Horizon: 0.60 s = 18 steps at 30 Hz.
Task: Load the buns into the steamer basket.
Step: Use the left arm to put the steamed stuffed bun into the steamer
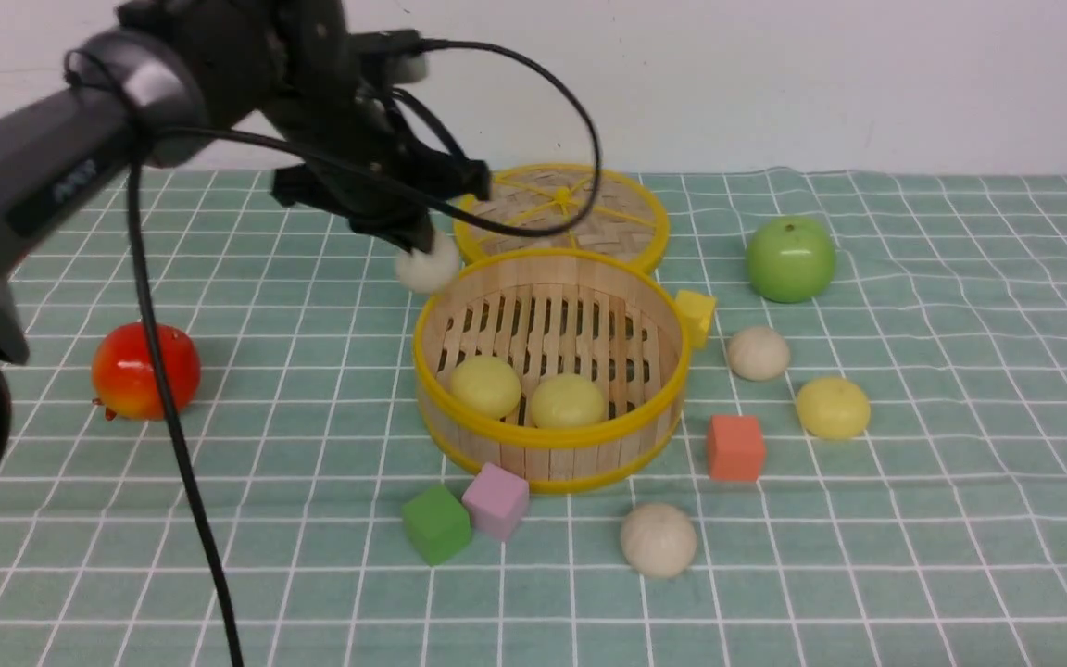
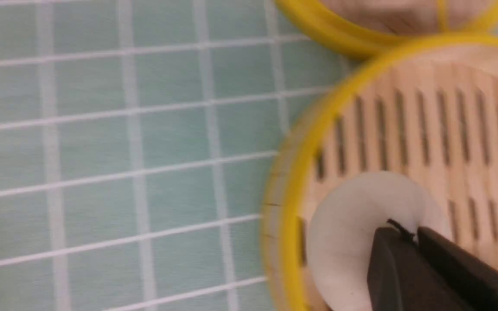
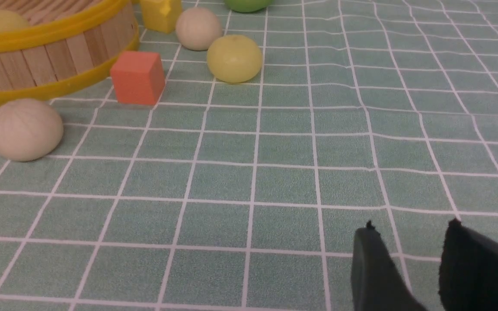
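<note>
My left gripper (image 1: 418, 243) is shut on an off-white bun (image 1: 429, 264) and holds it just above the far-left rim of the steamer basket (image 1: 549, 445). In the left wrist view the bun (image 2: 348, 242) sits at the jaws (image 2: 409, 229), over the basket's slatted floor (image 2: 404, 129). Two pale yellow buns (image 1: 485, 385) (image 1: 568, 400) lie inside the basket. On the cloth lie an off-white bun (image 1: 758, 352), a yellow bun (image 1: 832, 408) and another off-white bun (image 1: 658, 539). My right gripper (image 3: 410, 224) is open and empty, low over the cloth; it is out of the front view.
The woven lid (image 1: 561, 215) lies behind the basket. A green apple (image 1: 790, 259) is at the back right and a red apple (image 1: 144, 371) at the left. Yellow (image 1: 696, 315), orange (image 1: 735, 447), pink (image 1: 495, 500) and green (image 1: 436, 523) cubes ring the basket.
</note>
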### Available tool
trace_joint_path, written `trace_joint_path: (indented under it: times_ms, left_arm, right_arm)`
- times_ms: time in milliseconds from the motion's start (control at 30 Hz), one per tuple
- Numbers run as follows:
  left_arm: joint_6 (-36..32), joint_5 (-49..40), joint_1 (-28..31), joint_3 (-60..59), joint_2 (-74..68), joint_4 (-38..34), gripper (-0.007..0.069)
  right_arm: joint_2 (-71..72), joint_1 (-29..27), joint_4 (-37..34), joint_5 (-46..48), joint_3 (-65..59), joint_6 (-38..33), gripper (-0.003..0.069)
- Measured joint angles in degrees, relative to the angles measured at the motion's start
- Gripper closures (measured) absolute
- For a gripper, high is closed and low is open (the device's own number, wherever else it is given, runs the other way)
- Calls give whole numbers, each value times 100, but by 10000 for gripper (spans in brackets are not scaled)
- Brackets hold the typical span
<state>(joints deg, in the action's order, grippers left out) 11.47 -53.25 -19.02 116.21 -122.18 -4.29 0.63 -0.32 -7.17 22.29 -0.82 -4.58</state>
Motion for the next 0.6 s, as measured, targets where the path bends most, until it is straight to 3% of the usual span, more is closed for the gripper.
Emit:
trace_joint_path:
  times_ms: [600]
  left_arm:
    - [-20,446,-223,0,-799,39,596]
  right_arm:
    - [0,0,0,0,0,0,419]
